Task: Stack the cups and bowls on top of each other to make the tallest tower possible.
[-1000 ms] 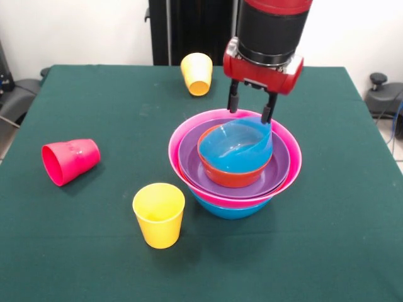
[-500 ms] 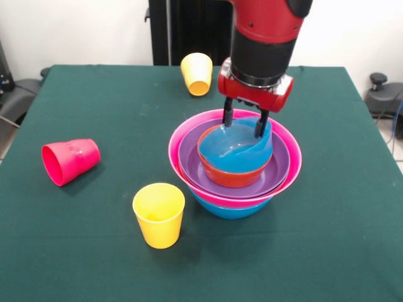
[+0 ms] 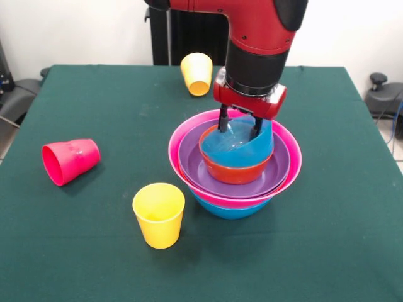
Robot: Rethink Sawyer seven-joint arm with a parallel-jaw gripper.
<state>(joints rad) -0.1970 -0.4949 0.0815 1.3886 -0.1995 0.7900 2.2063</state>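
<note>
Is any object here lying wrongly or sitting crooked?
Yes. The small blue bowl sits tilted inside the orange bowl, not flat, with the gripper at its raised far rim. The red-pink cup lies on its side, and the far yellow cup is tipped over too.

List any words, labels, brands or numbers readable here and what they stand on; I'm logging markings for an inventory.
None can be read. The red and black robot arm, the nested glossy plastic bowls, the upright yellow plastic cup, the tipped yellow cup and the red-pink plastic cup lying on its side show no legible text.
</note>
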